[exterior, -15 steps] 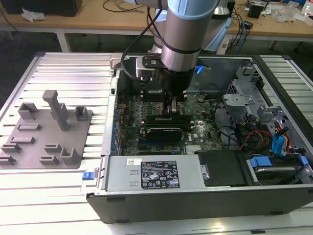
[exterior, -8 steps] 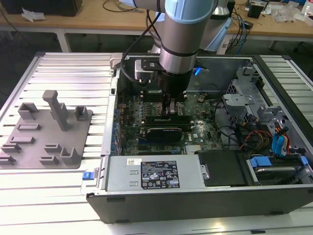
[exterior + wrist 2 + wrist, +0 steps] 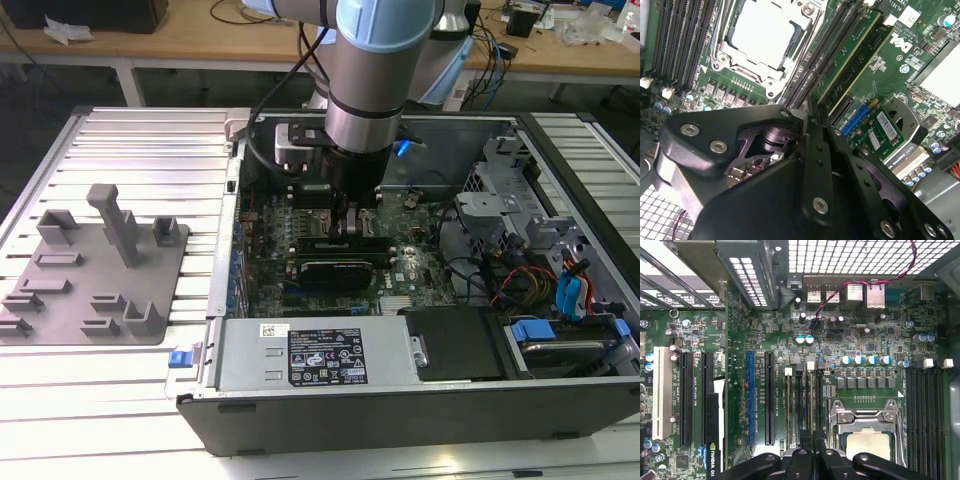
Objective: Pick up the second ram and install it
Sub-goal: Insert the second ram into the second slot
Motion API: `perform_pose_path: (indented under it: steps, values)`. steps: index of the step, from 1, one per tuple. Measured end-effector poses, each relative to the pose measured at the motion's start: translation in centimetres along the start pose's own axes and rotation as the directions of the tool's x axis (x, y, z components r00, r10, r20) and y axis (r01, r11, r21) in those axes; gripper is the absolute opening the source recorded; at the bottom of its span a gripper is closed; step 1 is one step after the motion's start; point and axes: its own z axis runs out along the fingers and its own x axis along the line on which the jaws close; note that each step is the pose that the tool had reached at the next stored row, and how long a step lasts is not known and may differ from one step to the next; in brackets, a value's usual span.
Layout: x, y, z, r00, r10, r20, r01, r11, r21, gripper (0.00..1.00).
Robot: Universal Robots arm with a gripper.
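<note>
Beside the claw (image 3: 809,111), second ram (image 3: 856,52), seated

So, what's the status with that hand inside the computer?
Hand shut, tip down at the memory slots beside the processor socket. A green stick stands seated alongside; can't tell if it's the second ram. Cables lie apart, toward the exterior view's right.

This is a robotics lab or electronics workshop. A ribbed aluminium table (image 3: 130,150) carries an open black desktop computer case (image 3: 400,415), its green motherboard (image 3: 870,355) bare. A grey and pale-blue robot arm (image 3: 385,60) reaches into the case. On the exterior view's left lies a grey plastic fixture tray (image 3: 60,330). At the far side stand wooden workbenches (image 3: 200,40) strewn with black cables (image 3: 495,50).
</note>
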Motion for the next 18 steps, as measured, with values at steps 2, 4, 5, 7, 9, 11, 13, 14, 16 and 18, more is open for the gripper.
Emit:
perform_pose_path:
  steps: [2, 4, 5, 7, 9, 11, 13, 14, 16, 18]
  values:
    - [-0.01, 0.0, 0.05, 1.0, 0.0, 0.0013, 0.0, 1.0, 0.0002, 0.09]
    - [-0.01, 0.0, 0.09, 1.0, 0.0, 0.0025, 0.0, 1.0, 0.0001, 0.09]
    - [-0.02, -0.01, 0.14, 1.0, 0.0, 0.0034, 0.0, 1.0, 0.0001, 0.09]
    - [-0.02, -0.01, 0.16, 1.0, 0.0, 0.0035, 0.0, 1.0, 0.0001, 0.09]
    - [-0.02, -0.01, 0.16, 1.0, 0.0, 0.0036, 0.0, 1.0, 0.0001, 0.09]
    - [-0.02, -0.04, 0.17, 1.0, 0.0, 0.004, 0.0, 1.0, 0.0001, 0.09]
    - [-0.02, -0.04, 0.27, 1.0, 0.0, 0.0046, 0.0, 1.0, 0.0003, 0.09]
    - [-0.02, -0.04, 0.28, 1.0, 0.0, 0.0041, 0.0, 1.0, 0.0, 0.09]
    - [-0.02, -0.04, 0.3, 1.0, 0.0, 0.0044, 0.0, 1.0, 0.0001, 0.09]
    - [-0.02, -0.04, 0.37, 1.0, 0.0, 0.0046, 0.0, 1.0, 0.0002, 0.09]
